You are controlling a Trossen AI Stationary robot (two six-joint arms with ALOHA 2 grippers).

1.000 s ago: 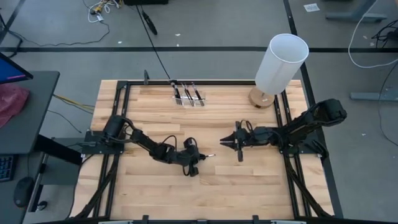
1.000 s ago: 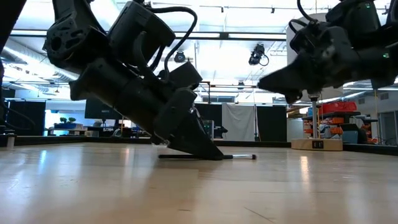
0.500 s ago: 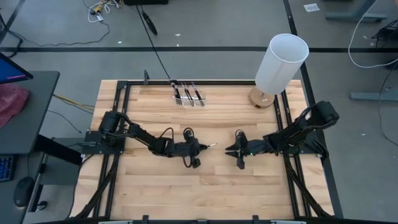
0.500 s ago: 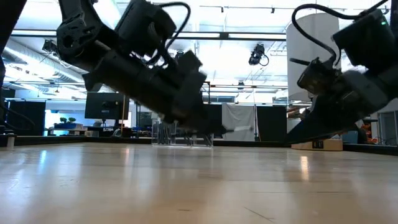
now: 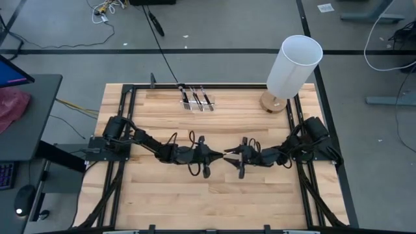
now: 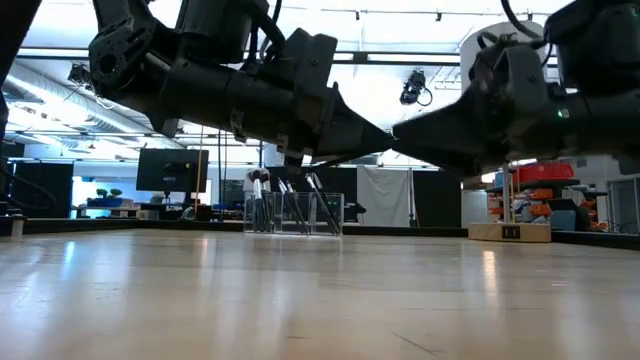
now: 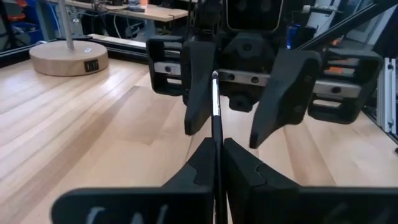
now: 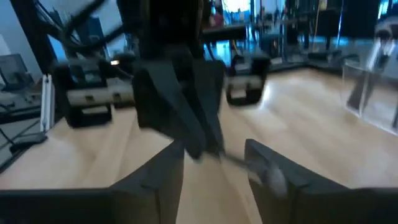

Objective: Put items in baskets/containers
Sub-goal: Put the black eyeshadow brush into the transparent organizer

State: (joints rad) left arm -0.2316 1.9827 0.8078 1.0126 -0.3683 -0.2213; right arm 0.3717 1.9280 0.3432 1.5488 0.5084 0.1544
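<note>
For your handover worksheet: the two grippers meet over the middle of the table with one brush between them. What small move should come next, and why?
Probably the right gripper should close on the brush. The left gripper is shut on its handle and holds it out towards the right one, whose open fingers already stand on either side of the free end. Only then should the left let go, so the brush can go to the clear box.

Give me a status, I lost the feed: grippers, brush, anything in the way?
Left gripper shut on brush, mid-table. Right gripper open, fingers either side of the brush tip. Organiser box at far edge, brushes inside. Nothing between.
</note>
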